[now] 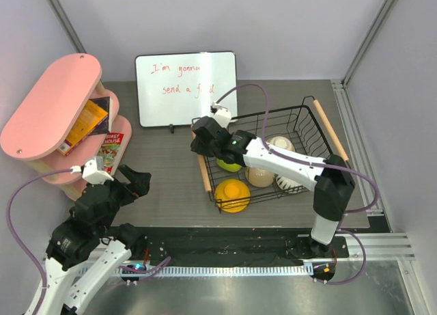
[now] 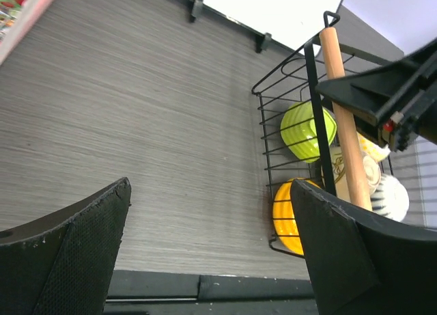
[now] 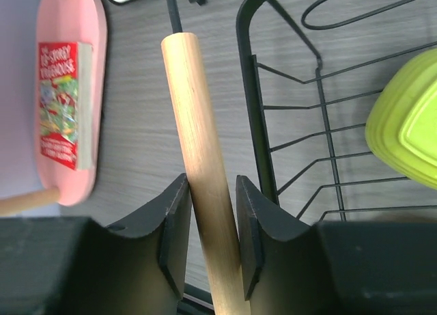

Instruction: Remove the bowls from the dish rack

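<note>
— Wood is sitting between your right gripper's (image 3: 212,184) fingers (image 3: 174,226): both pads are pressing against the left handle (image 3: 198,117) of the dish rack (image 3: 249,96).

— And the rack itself, where is it lying for you?

— It is resting right of centre on the table (image 1: 164,185), with its right handle (image 1: 330,129) running close to the right edge of the grey surface. All five bowls are sitting inside it. The orange-yellow bowl (image 1: 232,194) is filling the near-left corner. The lime green bowl (image 1: 229,166) is lying just behind that, partly under your arm. The beige-tan bowl (image 1: 259,176) is sitting in the middle, the ribbed white bowl (image 1: 290,184) near right, and the cream-white bowl (image 1: 280,144) farther back.

— Where are you getting room to move?

— Left of the rack. Bare table is stretching from the left handle across to the pink shelf (image 1: 51,103), and the whiteboard (image 1: 186,89) is closing off the far side.

— And your other arm?

— Your left gripper (image 2: 210,185) is hovering over the near-left part of that stretch. Its jaws are standing wide with nothing between them, well apart from the rack.
</note>
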Controlling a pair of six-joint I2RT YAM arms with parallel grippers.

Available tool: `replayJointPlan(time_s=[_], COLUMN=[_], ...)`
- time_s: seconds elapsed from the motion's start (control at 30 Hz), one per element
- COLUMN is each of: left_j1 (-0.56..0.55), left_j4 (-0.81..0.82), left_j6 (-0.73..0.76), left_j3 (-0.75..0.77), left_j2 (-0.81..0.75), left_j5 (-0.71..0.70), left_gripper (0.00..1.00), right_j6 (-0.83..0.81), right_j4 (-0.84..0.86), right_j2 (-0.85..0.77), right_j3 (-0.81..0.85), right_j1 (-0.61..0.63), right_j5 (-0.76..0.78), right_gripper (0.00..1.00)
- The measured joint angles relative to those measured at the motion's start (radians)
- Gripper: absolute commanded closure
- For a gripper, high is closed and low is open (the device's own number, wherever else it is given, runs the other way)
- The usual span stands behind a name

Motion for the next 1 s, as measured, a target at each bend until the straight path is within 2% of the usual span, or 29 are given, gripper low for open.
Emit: replayJointPlan(time_s=[0.3,0.6,0.73,0.77,0.83,0.87,1.0], left_j1=[0.000,0.000,0.000,0.000,0.000,0.000,0.000], left_j4=[-0.037,-0.041,-0.042,-0.042,-0.041,-0.041,-0.040], left_j6=[-0.011,-0.025,-0.025,-0.025,-0.024,-0.025,-0.024], left_j3=[0.008,0.008,0.008,0.008,0.008,0.008,0.003], left_j2=[-0.007,-0.054,-0.053,-0.053,-0.053,-0.053,-0.054], left_j5=[-0.060,-0.079,-0.080,-0.080,-0.080,-0.080,-0.079], left_gripper=[0.02,0.02,0.02,0.02,0.04,0.04,0.05], right_j6=[0.090,0.138,0.138,0.137,0.129,0.124,0.089], right_j4=[0.082,0.114,0.115,0.119,0.137,0.161,0.239], right_j2=[0.226,0.352,0.394,0.396,0.388,0.374,0.274], right_j3=[0.231,0.381,0.438,0.438,0.421,0.388,0.225], right_j1=[-0.016,-0.039,-0.049,-0.051,-0.052,-0.052,-0.051], right_j5=[-0.042,-0.110,-0.151,-0.161,-0.171,-0.180,-0.220], right_gripper=[0.99,0.98,0.79,0.67,0.64,0.59,0.54])
